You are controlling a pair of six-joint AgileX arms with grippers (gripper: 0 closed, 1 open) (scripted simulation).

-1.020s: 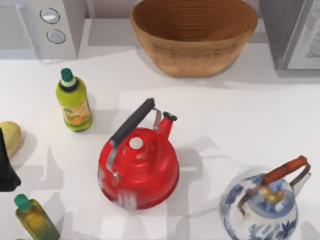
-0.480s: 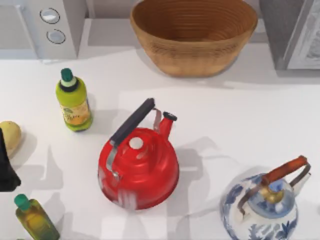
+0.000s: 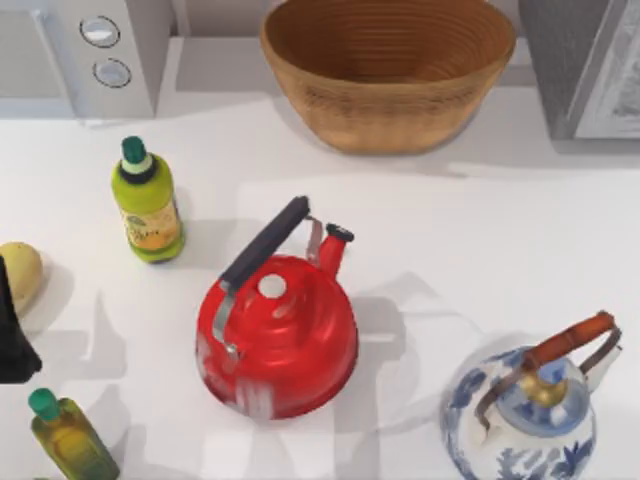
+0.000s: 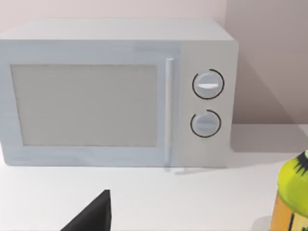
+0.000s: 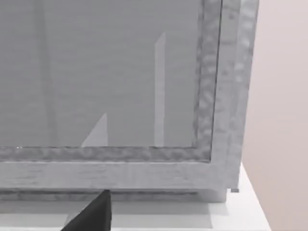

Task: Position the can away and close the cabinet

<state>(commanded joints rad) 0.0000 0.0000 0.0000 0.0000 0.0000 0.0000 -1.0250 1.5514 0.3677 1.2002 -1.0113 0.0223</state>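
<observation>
Facing a grey box-like cabinet (image 5: 144, 96) with a mottled frame, the right gripper (image 5: 94, 216) hangs close before it, above the white table (image 5: 231, 211). Whether this gripper is spread or pressed together, I cannot tell. The left gripper (image 4: 91, 219) is at the table's left edge; its state I cannot tell either. Ahead of it stands a white microwave with two round dials (image 4: 115, 91), and nearer to it a yellow-green plastic bottle with a green cap (image 3: 147, 205). Farther off is a round red kettle with a black handle (image 3: 278, 335). Where the can is, I cannot tell.
</observation>
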